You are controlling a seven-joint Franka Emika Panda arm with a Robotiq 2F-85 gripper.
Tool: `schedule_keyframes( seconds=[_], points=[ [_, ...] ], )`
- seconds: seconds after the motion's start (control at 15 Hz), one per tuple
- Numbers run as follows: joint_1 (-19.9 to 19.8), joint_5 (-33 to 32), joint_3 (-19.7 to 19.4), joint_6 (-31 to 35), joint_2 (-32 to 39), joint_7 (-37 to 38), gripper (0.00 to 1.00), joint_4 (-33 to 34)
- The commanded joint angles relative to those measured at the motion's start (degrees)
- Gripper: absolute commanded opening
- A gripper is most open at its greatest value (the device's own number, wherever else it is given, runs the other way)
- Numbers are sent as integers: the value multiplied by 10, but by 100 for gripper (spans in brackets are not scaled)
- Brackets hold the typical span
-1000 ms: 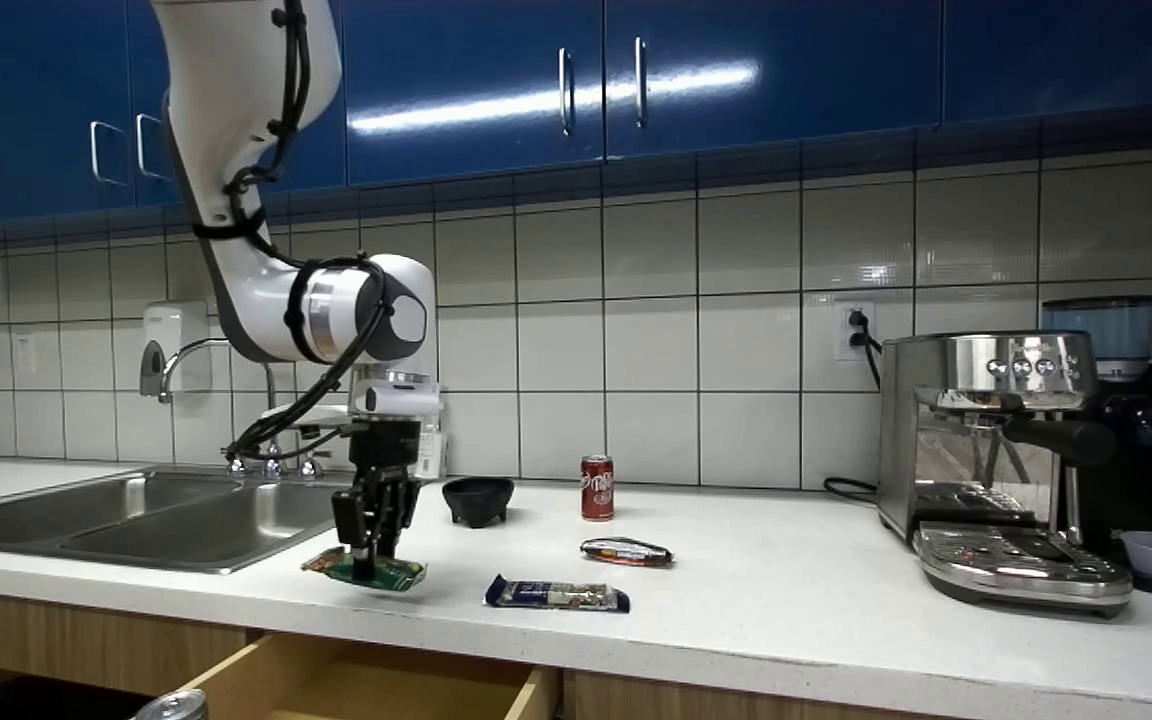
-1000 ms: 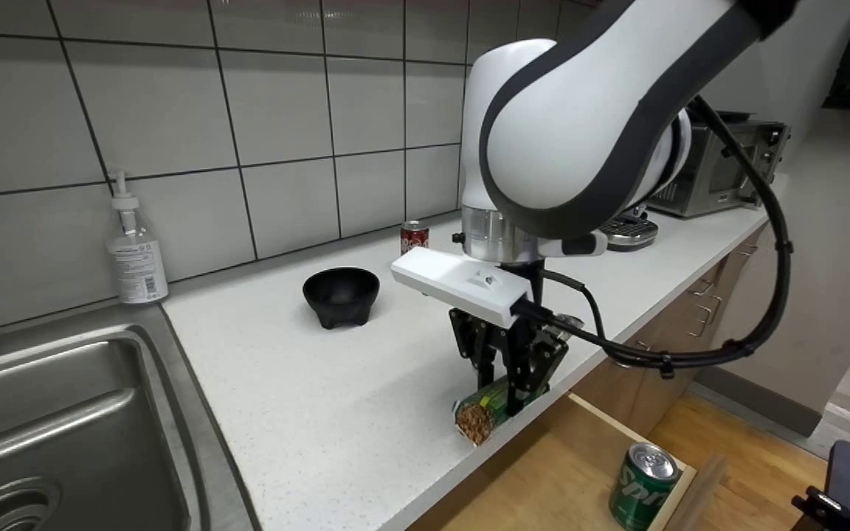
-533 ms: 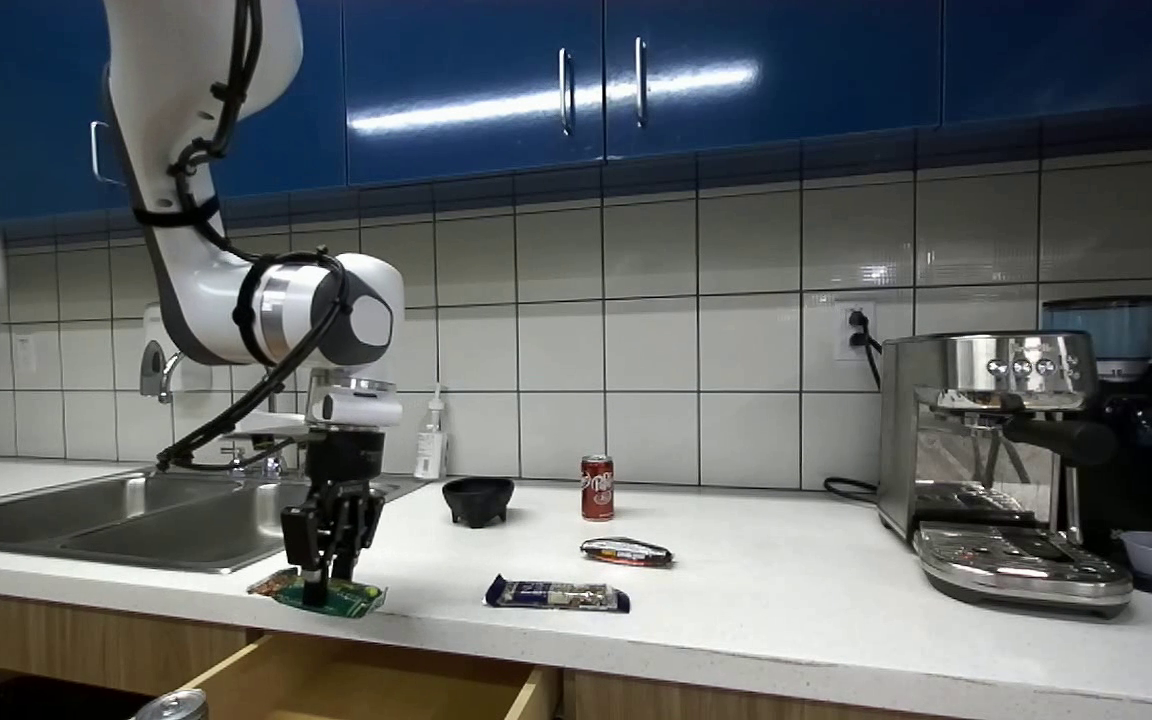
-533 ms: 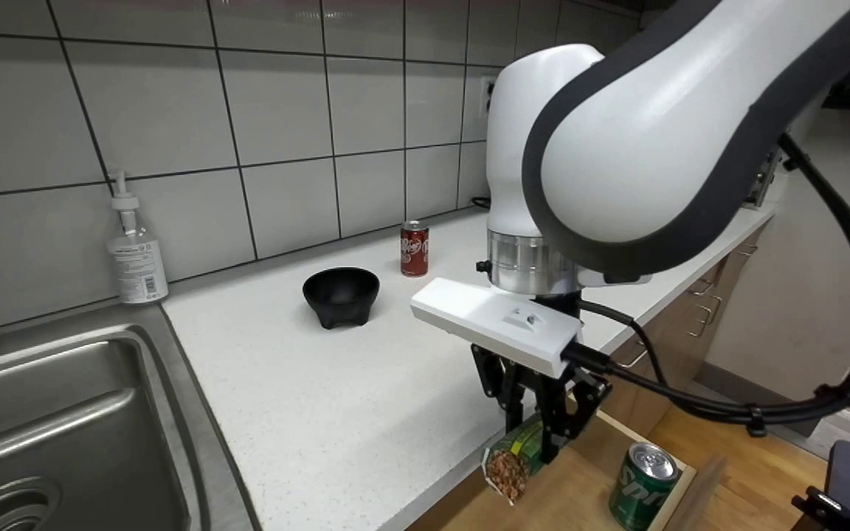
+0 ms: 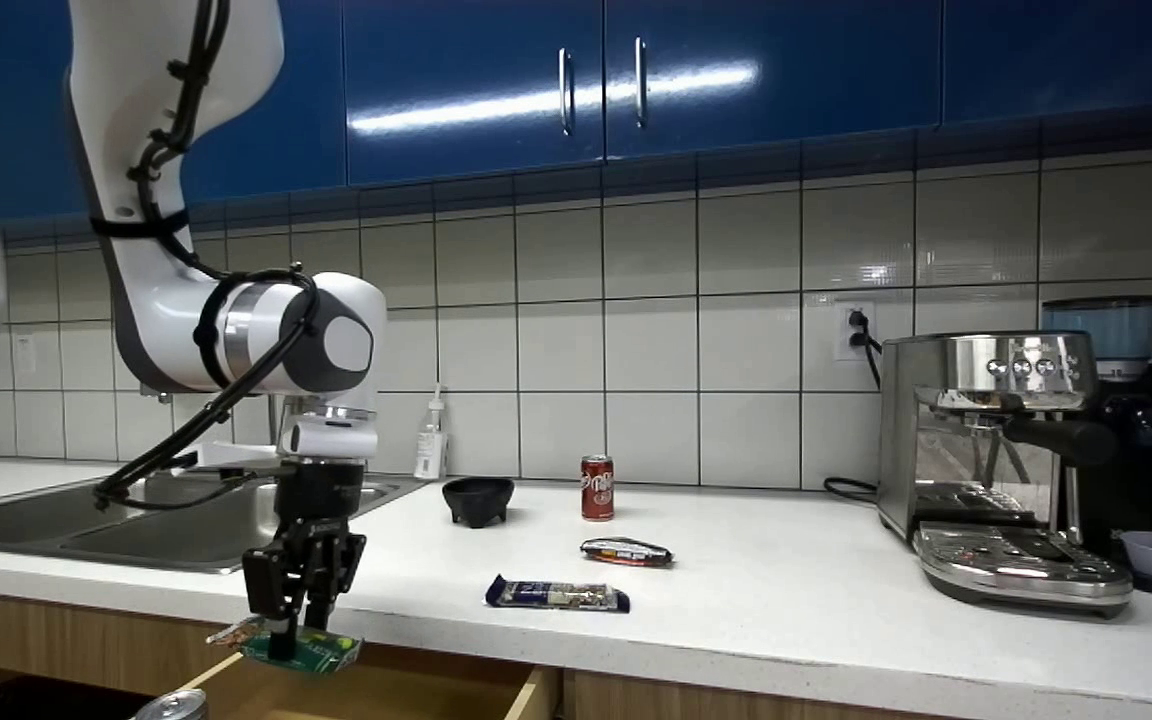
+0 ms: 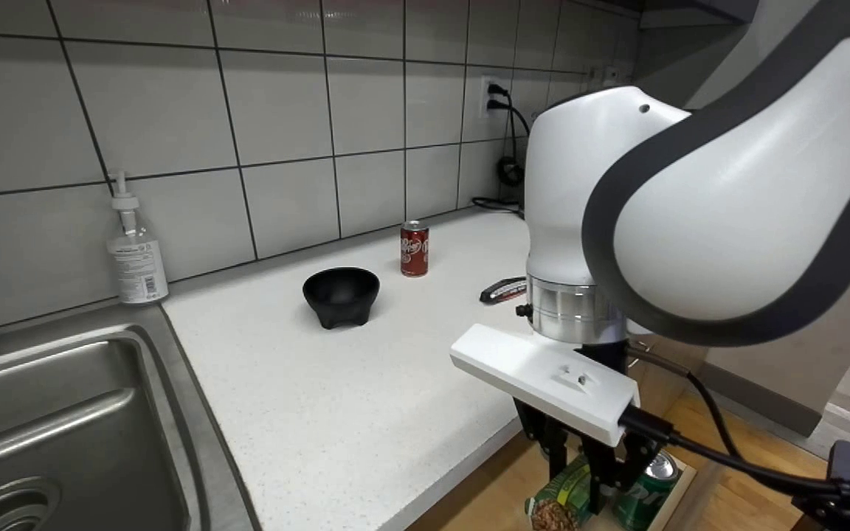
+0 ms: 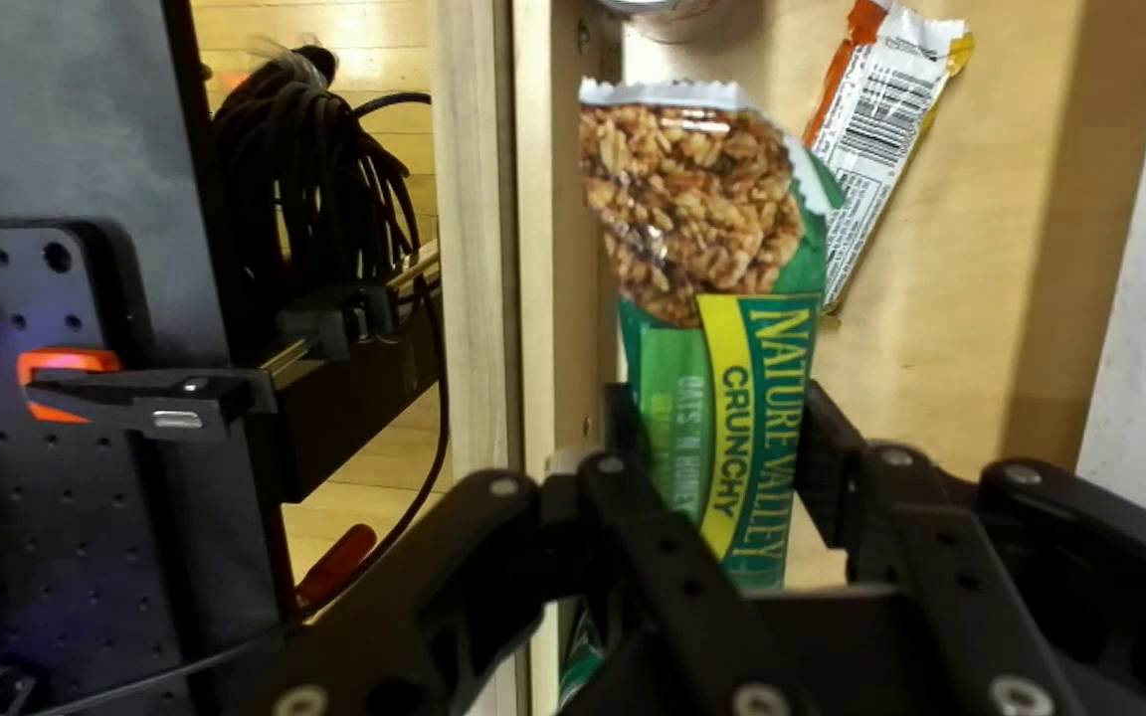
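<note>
My gripper is shut on a green granola bar and holds it across the fingers, over the open drawer in front of the counter edge. In an exterior view the gripper and the bar show at the bottom, close to a green Sprite can in the drawer. In the wrist view the gripper's fingers press the sides of the bar, whose granola-printed end points up in the picture. An orange and white wrapped bar lies in the drawer below.
The drawer is pulled out under the counter. On the counter are a blue wrapped bar, a smaller wrapped bar, a red can, a black bowl and a coffee machine. A sink lies alongside.
My gripper, holding the green bar, has moved off the counter, out past its front edge and downward over the open drawer. It stays shut on the bar.
</note>
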Motion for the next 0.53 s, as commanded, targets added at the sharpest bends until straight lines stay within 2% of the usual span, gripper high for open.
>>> schedule_keyframes(
  seconds=[0.0,0.47],
  points=[
    [0,5,8,15,-26,24,15,-27],
    [-3,1,7,9,-31,31,15,-30]
  ],
)
